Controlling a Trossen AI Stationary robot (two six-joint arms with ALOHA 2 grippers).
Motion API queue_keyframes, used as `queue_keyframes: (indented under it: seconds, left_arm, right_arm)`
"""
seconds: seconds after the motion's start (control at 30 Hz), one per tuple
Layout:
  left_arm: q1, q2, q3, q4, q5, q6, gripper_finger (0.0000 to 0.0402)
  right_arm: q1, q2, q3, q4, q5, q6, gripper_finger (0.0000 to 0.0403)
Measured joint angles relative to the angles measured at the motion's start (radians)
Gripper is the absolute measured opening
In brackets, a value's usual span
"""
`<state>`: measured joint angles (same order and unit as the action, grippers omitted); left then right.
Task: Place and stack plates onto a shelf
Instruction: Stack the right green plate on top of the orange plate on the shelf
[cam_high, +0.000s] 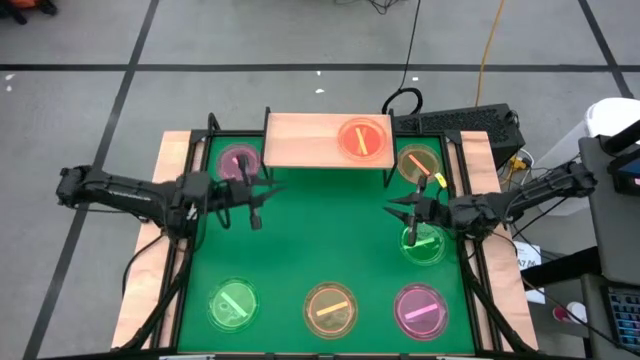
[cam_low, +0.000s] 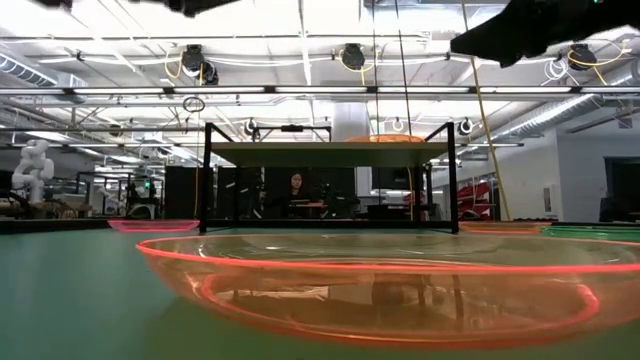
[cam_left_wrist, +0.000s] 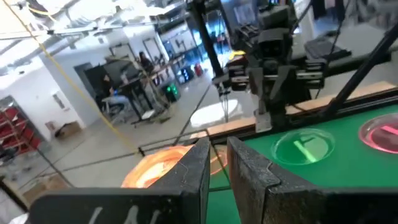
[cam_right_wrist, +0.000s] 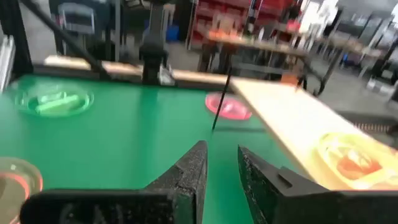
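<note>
The light-wood shelf (cam_high: 310, 140) stands at the far edge of the green mat (cam_high: 320, 240). Two stacked plates lie flat on the shelf's right half and also show in the right wrist view (cam_right_wrist: 351, 158). A pink plate (cam_high: 238, 162) lies beside the shelf on the left, and an orange-yellow plate (cam_high: 418, 163) on the right. A green plate (cam_high: 424, 243) lies at the right. Three plates lie in the near row: green (cam_high: 233, 305), orange (cam_high: 330, 308) and pink (cam_high: 420, 308). My left gripper (cam_high: 256, 212) hovers near the pink plate, slightly open and empty (cam_left_wrist: 217, 163). My right gripper (cam_high: 398, 210) hovers above the mat beside the green plate, slightly open and empty (cam_right_wrist: 222, 163).
The shelf's thin black legs (cam_low: 207, 180) leave a low gap under the board. Black frame rails run along the mat's left and right sides (cam_high: 195, 170). The near orange plate fills the low view's foreground (cam_low: 380, 285). A person sits far behind the table (cam_low: 296, 190). Bare mat lies at the centre.
</note>
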<state>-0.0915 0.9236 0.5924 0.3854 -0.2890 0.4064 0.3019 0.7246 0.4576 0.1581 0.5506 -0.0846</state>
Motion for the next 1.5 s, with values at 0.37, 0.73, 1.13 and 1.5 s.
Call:
queue_keyframes:
  seconds: [0.37, 0.73, 1.13, 1.5]
  left_arm:
    - [-0.028, 0.036, -0.259, 0.338, 0.0, -0.03, 0.0062]
    - [-0.025, 0.065, -0.264, 0.39, 0.0, -0.043, 0.0062]
    - [-0.026, 0.065, -0.264, 0.387, 0.023, -0.076, 0.0062]
    - [-0.026, 0.065, -0.264, 0.381, 0.023, -0.075, 0.0062]
  right_arm:
    - [-0.002, 0.23, 0.219, -0.431, -0.196, 0.327, 0.0073]
    - [0.019, 0.436, 0.237, -0.619, -0.268, 0.616, 0.0073]
    - [0.021, 0.524, 0.288, -0.907, -0.426, 0.961, 0.0073]
    - [0.023, 0.606, 0.288, -0.85, -0.413, 1.042, 0.0073]
